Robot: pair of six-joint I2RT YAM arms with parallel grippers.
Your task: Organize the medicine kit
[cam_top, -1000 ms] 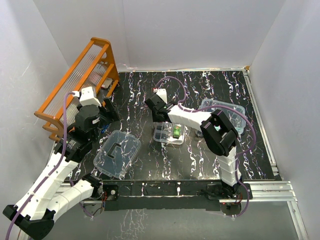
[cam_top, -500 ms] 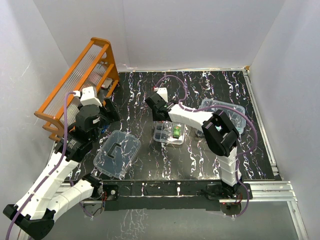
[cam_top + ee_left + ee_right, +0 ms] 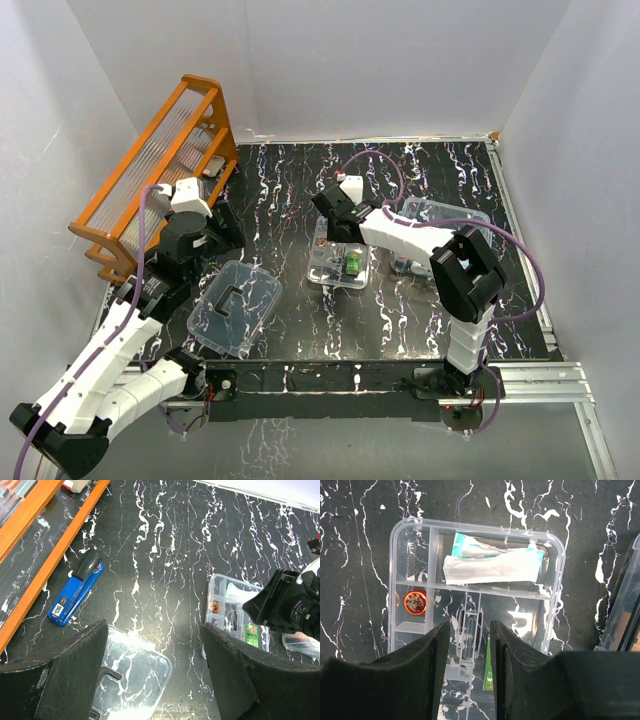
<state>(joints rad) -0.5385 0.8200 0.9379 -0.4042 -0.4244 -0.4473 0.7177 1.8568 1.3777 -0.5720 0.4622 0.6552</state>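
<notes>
Tray [image 3: 415,562] sits mid-table, holding a white packet [image 3: 492,566], a red tin [image 3: 414,602] and a green packet [image 3: 251,631], print unreadable. Right gripper [image 3: 470,675] hovers above it, fingers narrowly apart, empty. Left gripper [image 3: 155,675], spread wide, hangs over the lid [image 3: 140,655], left.

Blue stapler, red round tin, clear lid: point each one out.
blue stapler [image 3: 75,596], left wrist view, middle of its blue body
red round tin [image 3: 415,603], right wrist view, centre of its red top
clear lid [image 3: 252,302], top external view, clear panel near its middle
</notes>
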